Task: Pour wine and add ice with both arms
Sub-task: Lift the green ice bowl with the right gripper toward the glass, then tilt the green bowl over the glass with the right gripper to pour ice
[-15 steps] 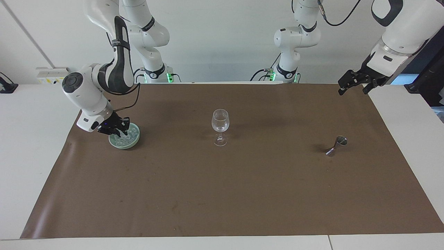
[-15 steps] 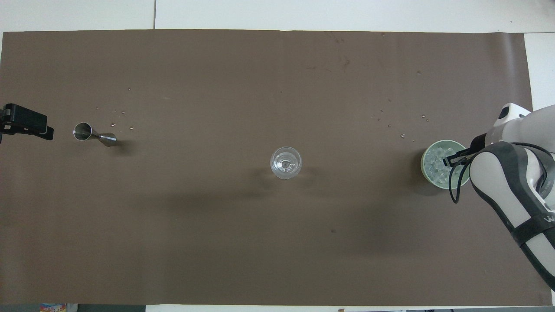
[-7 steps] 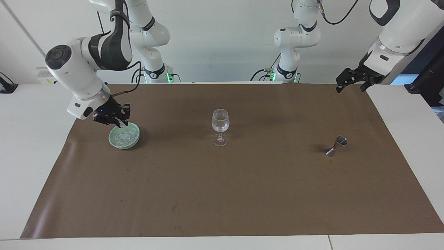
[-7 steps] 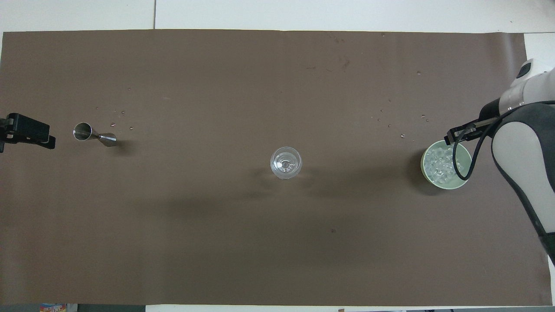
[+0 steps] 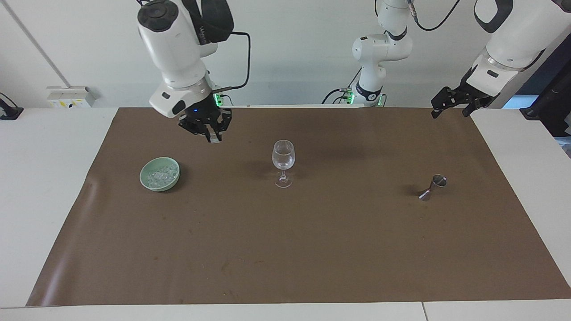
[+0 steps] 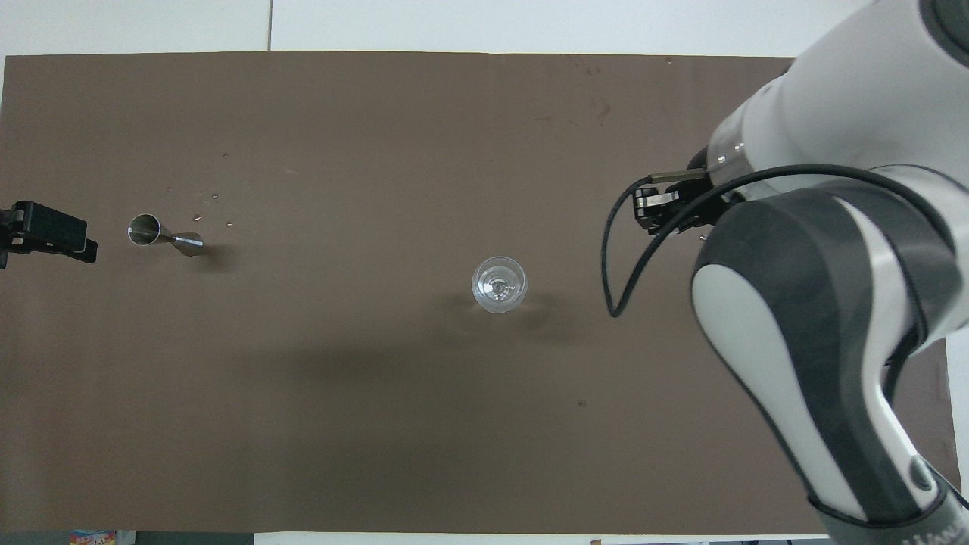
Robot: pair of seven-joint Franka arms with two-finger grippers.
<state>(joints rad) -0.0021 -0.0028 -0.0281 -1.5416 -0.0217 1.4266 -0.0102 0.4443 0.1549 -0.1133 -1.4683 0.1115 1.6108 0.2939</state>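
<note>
Facing view showed whitish ice (image 5: 160, 174) heaped in a round green bowl (image 5: 147, 182) toward the right arm's end of the brown mat (image 5: 312, 249). Right gripper (image 5: 215, 137) hung between bowl and stemmed glass (image 5: 283, 162), pinching a pale chunk (image 5: 216, 139). Left gripper (image 5: 449, 110) waited at the mat's edge, fingers spread.

Dial centred on the wine glass (image 5: 283, 162), 12 pointing away from the robots. The glass stands mid-mat (image 5: 312, 249) on the bench (image 5: 44, 187). The jigger (image 5: 432, 187) is at 9, well apart toward the left arm's end. At 3 I've got the bowl (image 5: 143, 174), ice (image 5: 161, 174) in it. The right tool (image 5: 213, 136) hangs over the mat around 2, between bowl and glass. The left tool (image 5: 450, 111) waits over the mat's edge at 9.
</note>
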